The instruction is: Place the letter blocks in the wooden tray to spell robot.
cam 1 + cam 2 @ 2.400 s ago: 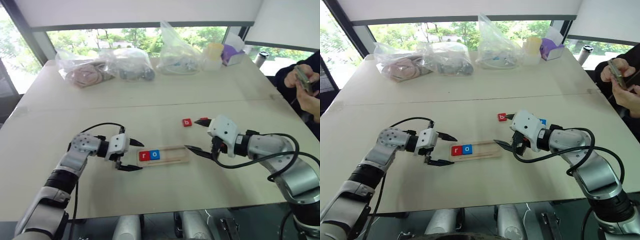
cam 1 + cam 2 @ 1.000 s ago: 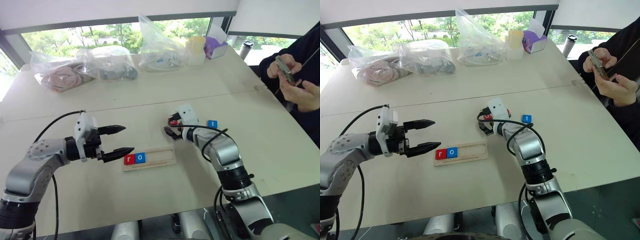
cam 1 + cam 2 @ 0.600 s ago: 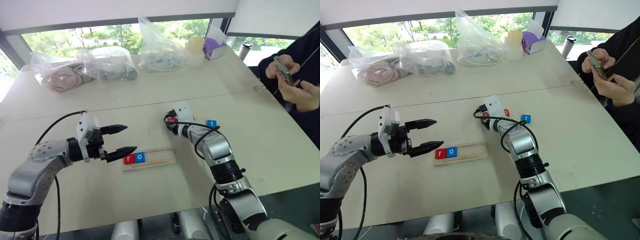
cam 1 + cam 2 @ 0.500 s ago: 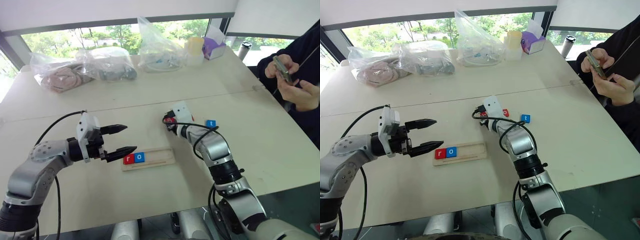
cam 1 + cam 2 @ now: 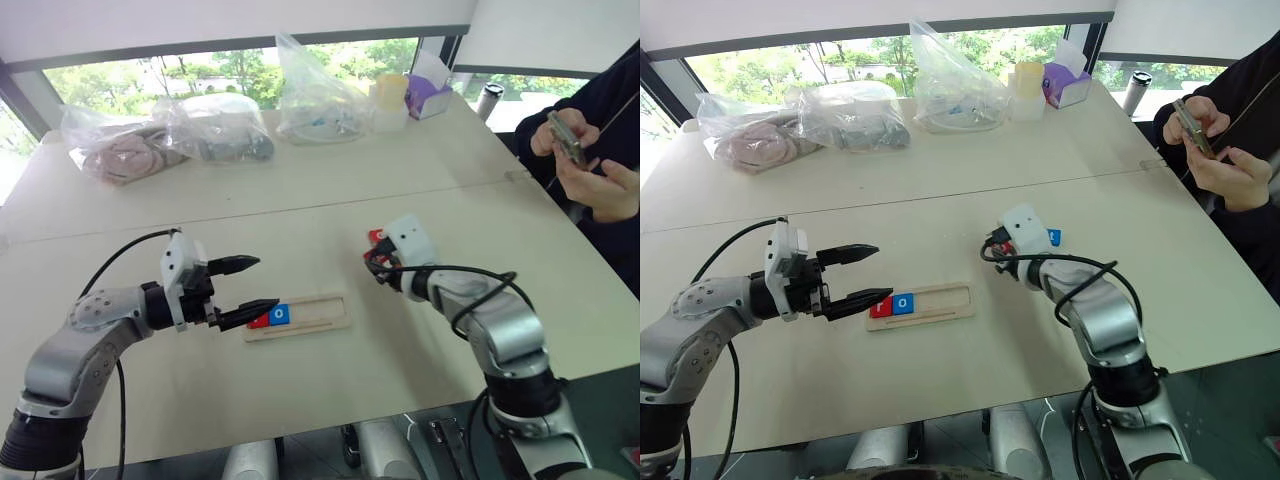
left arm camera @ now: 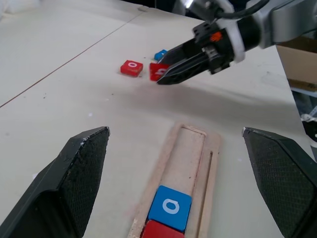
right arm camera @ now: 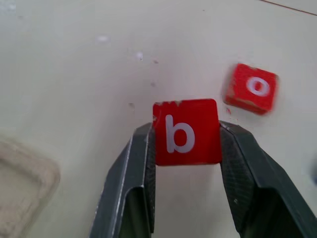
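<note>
While my right gripper (image 7: 186, 144) clamps the red b block (image 7: 187, 131) above the table (image 5: 300, 200), the red o block (image 7: 251, 89) lies near it. My left gripper (image 5: 243, 290) gapes just beside the wooden tray (image 5: 322, 315), holding blue o (image 6: 170, 208) and probably red r (image 5: 878, 307).

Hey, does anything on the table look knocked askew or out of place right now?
Nothing stands out. The wooden tray lies flat with r and o seated at its left end, the right gripper holds the b tile squarely, and the red o tile lies loose on the table.
</note>
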{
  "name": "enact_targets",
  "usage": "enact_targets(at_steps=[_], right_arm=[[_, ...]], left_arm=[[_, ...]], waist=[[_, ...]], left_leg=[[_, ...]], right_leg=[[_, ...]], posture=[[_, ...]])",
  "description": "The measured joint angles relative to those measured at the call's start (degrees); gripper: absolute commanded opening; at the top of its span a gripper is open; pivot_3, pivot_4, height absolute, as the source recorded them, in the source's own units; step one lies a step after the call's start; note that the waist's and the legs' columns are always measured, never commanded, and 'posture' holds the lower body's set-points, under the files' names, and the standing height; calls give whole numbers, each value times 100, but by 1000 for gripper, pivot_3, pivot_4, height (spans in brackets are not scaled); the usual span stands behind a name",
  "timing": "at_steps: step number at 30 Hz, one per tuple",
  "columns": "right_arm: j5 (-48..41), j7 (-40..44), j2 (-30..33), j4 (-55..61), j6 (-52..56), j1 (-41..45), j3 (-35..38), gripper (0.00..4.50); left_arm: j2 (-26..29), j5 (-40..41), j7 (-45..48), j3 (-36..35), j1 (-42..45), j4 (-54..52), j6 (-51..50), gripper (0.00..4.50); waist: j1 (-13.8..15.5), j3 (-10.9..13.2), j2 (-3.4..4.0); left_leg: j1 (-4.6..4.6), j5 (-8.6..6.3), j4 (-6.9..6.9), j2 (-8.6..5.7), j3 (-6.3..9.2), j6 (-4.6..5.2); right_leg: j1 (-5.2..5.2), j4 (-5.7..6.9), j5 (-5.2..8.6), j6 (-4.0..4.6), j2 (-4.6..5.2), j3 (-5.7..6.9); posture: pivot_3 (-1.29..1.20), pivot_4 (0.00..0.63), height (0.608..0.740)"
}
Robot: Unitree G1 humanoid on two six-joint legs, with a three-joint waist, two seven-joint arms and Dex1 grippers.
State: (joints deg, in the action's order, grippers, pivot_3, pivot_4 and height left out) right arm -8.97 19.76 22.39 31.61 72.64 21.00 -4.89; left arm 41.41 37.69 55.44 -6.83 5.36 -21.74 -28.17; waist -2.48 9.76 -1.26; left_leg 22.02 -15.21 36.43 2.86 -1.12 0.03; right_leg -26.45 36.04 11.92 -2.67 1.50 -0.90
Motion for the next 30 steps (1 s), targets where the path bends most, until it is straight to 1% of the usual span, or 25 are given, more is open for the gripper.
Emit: enact_targets(at_steps=[2, 4, 8, 15, 17, 18, 19, 20, 21, 22, 26, 30], right_arm=[[-69, -45, 3, 364, 370, -162, 169, 1190], [-121, -143, -129, 722, 772, -314, 353, 1190], [-148, -309, -362, 1178, 1336, -625, 462, 1190], [-135, -471, -394, 1280, 1527, -974, 635, 1190], [-134, -511, -394, 1261, 1471, -1031, 645, 2235], [-134, -535, -394, 1253, 1420, -1079, 644, 2567], [-135, -543, -392, 1246, 1372, -1129, 642, 3012], [-140, -542, -388, 1220, 1304, -1163, 636, 3673], [-140, -540, -387, 1208, 1258, -1166, 620, 4150], [-143, -533, -379, 1185, 1178, -1184, 617, 4465], [-258, -354, -179, 1152, 946, -1214, 615, 4465], [-521, 97, 336, 1153, 594, -1180, 599, 4465]], left_arm=[[-3, -6, 54, 70, 0, 5, 0, 4500], [-47, -11, 84, 129, 17, 5, 6, 4500], [-122, -71, 130, 201, 75, 29, 41, 4500], [-161, -165, 284, 383, 193, 166, 108, 4500], [-161, -180, 306, 383, 262, 180, 117, 4500], [-166, -199, 309, 384, 276, 192, 119, 4500], [-170, -207, 310, 385, 276, 200, 120, 4500], [-184, -216, 310, 386, 275, 208, 120, 4500], [-213, -218, 310, 389, 276, 210, 121, 4500], [-231, -220, 310, 397, 274, 210, 123, 4500], [-263, -226, 307, 405, 254, 210, 124, 4500], [-273, -231, 293, 405, 179, 207, 125, 4500]], waist=[[1, 0, -1], [-9, 0, -1], [-2, 1, -2], [-5, 2, -5], [-6, 3, -5], [-7, 2, -5], [-7, 3, -5], [-7, 3, -5], [-7, 3, -5], [-5, 3, -6], [-4, 4, -7], [-5, 10, -16]], left_leg=[[2, 0, 4, 0, 0, 0], [3, 0, 9, 0, -1, 0], [5, 0, 11, -1, 0, -1], [11, 0, 21, -2, 1, -1], [11, 0, 22, -2, 1, 0], [11, 0, 22, -2, 1, 0], [12, 0, 22, -2, 1, 0], [12, 0, 22, -2, 1, 0], [12, 0, 22, -2, 1, 0], [13, 0, 23, -2, 1, 0], [17, 0, 33, -2, 1, 0], [19, -1, 41, -1, 2, -1]], right_leg=[[0, -1, 0, 0, 0, -1], [1, -1, 0, 0, 0, -3], [1, -1, 0, 0, 0, -3], [2, -2, 0, 1, 1, -4], [2, -2, 0, 1, 0, -4], [2, -2, 0, 1, 0, -4], [2, -2, 0, 1, 0, -4], [2, -2, 0, 0, 1, -4], [2, -3, 0, 0, 1, -4], [2, -3, 0, 0, 0, -4], [3, -2, 0, 0, 1, -4], [5, -2, 1, 0, 1, -4]], posture=[[0, 150, 740], [0, 150, 740], [0, 150, 740], [0, 150, 740], [0, 150, 740], [0, 150, 740], [0, 150, 740], [0, 150, 740], [0, 150, 740], [0, 150, 740], [0, 150, 740], [0, 150, 740]])
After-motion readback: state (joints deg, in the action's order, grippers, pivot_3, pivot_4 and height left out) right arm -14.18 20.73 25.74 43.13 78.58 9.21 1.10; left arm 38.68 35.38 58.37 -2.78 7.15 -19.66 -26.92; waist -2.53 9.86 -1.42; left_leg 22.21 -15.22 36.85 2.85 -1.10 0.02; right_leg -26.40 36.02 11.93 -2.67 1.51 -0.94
